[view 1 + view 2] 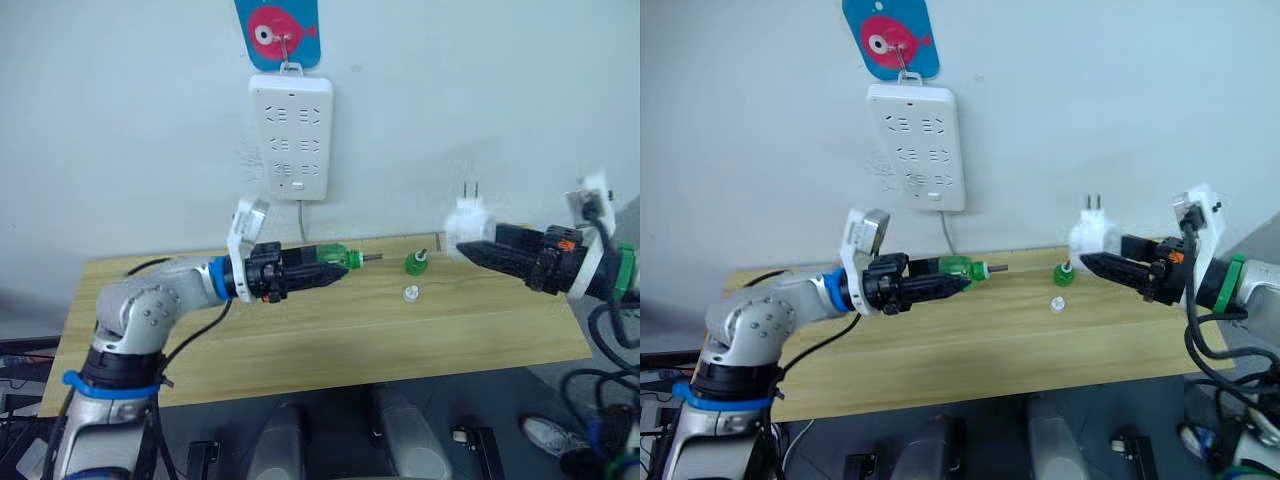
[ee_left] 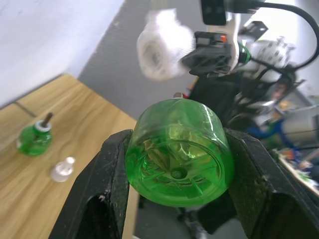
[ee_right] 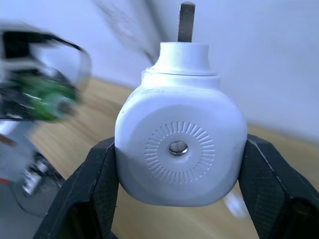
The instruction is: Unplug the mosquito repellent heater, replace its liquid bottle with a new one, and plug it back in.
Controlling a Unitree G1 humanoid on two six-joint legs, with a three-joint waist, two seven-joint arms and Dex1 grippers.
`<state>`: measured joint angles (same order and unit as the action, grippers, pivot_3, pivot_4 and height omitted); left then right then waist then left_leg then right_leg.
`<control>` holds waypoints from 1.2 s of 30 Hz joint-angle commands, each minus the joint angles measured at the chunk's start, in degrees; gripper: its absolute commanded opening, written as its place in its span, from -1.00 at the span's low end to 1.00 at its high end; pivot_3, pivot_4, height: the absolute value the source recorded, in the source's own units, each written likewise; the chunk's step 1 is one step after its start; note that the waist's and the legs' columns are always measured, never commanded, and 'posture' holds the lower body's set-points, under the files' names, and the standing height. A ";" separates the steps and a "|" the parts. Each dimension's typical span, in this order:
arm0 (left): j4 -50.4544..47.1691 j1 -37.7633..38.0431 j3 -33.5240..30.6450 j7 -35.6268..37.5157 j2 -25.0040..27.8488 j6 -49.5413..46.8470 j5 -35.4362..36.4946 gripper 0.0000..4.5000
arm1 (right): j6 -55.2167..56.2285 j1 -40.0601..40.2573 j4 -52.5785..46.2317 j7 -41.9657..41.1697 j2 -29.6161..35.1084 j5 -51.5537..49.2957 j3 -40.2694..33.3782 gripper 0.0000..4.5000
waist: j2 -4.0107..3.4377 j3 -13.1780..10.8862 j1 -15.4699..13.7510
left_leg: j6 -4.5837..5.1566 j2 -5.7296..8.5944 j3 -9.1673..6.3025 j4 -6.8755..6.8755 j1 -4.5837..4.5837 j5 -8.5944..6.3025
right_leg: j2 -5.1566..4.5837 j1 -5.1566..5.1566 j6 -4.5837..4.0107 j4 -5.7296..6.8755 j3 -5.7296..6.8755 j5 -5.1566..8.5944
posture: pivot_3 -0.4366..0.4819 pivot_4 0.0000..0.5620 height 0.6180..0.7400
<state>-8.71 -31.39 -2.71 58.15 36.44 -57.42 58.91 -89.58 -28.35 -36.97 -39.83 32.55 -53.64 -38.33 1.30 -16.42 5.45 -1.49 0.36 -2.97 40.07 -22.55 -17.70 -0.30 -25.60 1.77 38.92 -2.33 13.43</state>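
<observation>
My left gripper (image 1: 338,270) is shut on a translucent green bottle (image 1: 335,257), held level above the table with its bare neck and dark wick pointing at the heater. The left wrist view shows its round base (image 2: 179,152) between the black fingers. My right gripper (image 1: 470,250) is shut on the white mosquito repellent heater (image 1: 465,222), prongs up, in the air right of the bottle; the right wrist view shows its vent hole (image 3: 178,148). A second green bottle (image 1: 416,262) stands on the table between the two grippers, a small whitish cap (image 1: 411,293) lying beside it. I cannot tell which bottle is the new one.
A long white power strip (image 1: 291,135) hangs on the wall above the table's back edge, its cord dropping behind the wooden table (image 1: 300,345). A pink fish hook (image 1: 278,30) holds it. Cables trail from the right arm past the table's right end.
</observation>
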 commanded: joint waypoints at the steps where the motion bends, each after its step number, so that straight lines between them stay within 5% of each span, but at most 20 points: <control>1: 0.75 -3.77 -0.68 4.37 1.90 -1.11 1.17 0.05 | -0.38 -1.74 -3.40 2.70 -2.93 -8.62 -1.89 0.31 | -0.01 0.06 0.09 | -0.03 0.01 0.01 0.00 0.00 0.02 | 0.00 -0.01 0.00 0.00 -0.01 0.00 | -0.49 -0.36 0.84; 6: 1.82 -7.49 -1.67 6.38 2.82 -4.09 3.03 0.05 | 2.46 -1.43 -2.11 8.51 -4.09 -21.43 1.21 0.31 | -0.04 0.48 0.25 | -0.15 -0.01 -0.01 -0.02 -0.04 0.08 | -0.08 -0.06 -0.02 0.02 0.00 -0.01 | -0.44 -0.40 0.84; 16: 0.81 -8.95 -1.15 8.21 3.60 -5.30 2.98 0.05 | 15.45 2.33 2.59 18.18 5.69 -37.25 11.12 0.31 | -0.04 1.21 0.23 | -0.09 0.00 0.05 0.00 -0.18 0.07 | -0.11 -0.21 -0.02 0.05 -0.04 -0.01 | -0.40 -0.43 0.84; 36: -0.30 -8.48 -0.53 7.25 0.21 -6.50 3.86 0.05 | 31.31 7.57 0.43 22.27 14.15 -43.57 22.50 0.31 | -0.03 2.25 -0.06 | -0.05 -0.01 0.06 0.06 -0.16 0.07 | -0.08 -0.20 -0.02 0.11 -0.06 -0.01 | -0.42 -0.43 0.84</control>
<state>-7.42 -39.25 -2.70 65.48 37.21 -64.48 62.05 -60.04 -20.82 -34.17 -17.15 45.99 -95.31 -15.94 1.27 -14.17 5.39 -1.54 0.35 -2.90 40.14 -22.71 -17.63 -0.38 -25.79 1.75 39.04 -2.39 13.42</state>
